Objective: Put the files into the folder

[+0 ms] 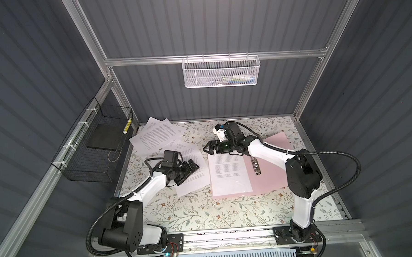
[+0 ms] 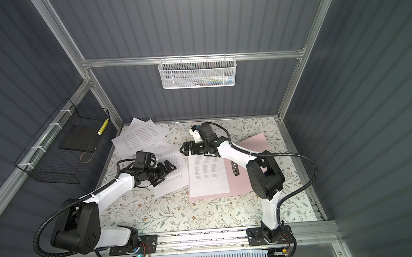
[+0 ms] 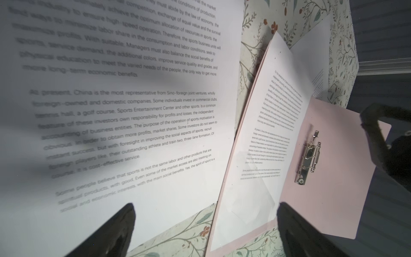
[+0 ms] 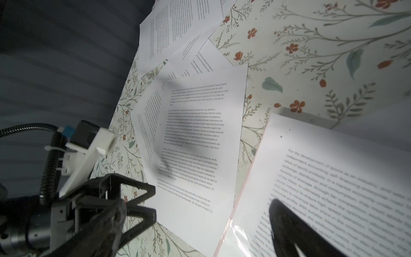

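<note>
Plainly, the coming move hung on the left pincer and the loose sheet spread directly beneath it. Its jaws stood wide apart and held nothing; neither fingertip touched the paper. The folder lay open on the desk just past the pincer's tips, toward the right arm. The loose sheet's long axis ran across that line, nearly parallel to the folder's spine but a little askew. One filed sheet already covered the leaf nearer the left pincer, with the metal clip beyond it on the spine. The right pincer, likewise spread and empty, hung at that filed sheet's far corner. The scattered files lay behind the left pincer, well apart from the folder. By my reading the left arm was the nearer one. The sheet would need sliding ahead onto the filed one, with a small turn to square it.
</note>
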{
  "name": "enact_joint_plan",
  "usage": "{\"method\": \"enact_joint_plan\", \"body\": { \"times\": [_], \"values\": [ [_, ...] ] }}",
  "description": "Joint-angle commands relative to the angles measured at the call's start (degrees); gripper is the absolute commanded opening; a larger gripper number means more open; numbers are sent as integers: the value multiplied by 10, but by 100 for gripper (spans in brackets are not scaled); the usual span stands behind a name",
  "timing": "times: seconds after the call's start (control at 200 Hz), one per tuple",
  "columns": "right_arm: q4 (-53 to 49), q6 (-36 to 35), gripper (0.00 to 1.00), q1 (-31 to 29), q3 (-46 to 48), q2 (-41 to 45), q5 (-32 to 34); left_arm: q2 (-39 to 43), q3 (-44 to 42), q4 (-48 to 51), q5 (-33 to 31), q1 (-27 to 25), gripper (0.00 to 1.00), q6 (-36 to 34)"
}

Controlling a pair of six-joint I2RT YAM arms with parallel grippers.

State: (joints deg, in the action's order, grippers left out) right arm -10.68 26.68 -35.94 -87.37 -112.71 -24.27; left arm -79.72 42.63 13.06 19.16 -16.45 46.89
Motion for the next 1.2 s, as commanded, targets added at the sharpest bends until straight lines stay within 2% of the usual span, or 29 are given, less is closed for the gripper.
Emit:
{"method": "enact_joint_plan", "body": {
  "times": [0.0,0.05,0.27,0.4,0.505,0.695,0.881,1.061,1.196],
  "values": [
    [-23,-10,99,-2,-53,-34,-13,-22,-15,-75,1,-8,100,53],
    [-25,-11,99,-3,-77,-54,-17,-30,-21,-79,-23,-13,100,53],
    [-8,-38,99,-8,-148,-121,-55,-45,-43,-41,-52,-16,100,28],
    [-73,-55,99,-10,-235,-184,-78,-15,-76,16,-95,-11,100,28],
    [-88,-60,99,-17,-270,-219,-78,27,-118,40,-87,15,100,28],
    [-139,-37,98,-40,-341,-284,-51,111,-138,137,-84,63,100,5],
    [-195,-12,96,-68,-409,-341,6,163,-117,220,-114,68,100,-17],
    [-195,26,95,-88,-390,-345,44,180,-107,246,-120,69,100,-29],
    [-192,26,95,-88,-385,-342,85,177,-111,243,-118,71,100,-30]
  ]
}}
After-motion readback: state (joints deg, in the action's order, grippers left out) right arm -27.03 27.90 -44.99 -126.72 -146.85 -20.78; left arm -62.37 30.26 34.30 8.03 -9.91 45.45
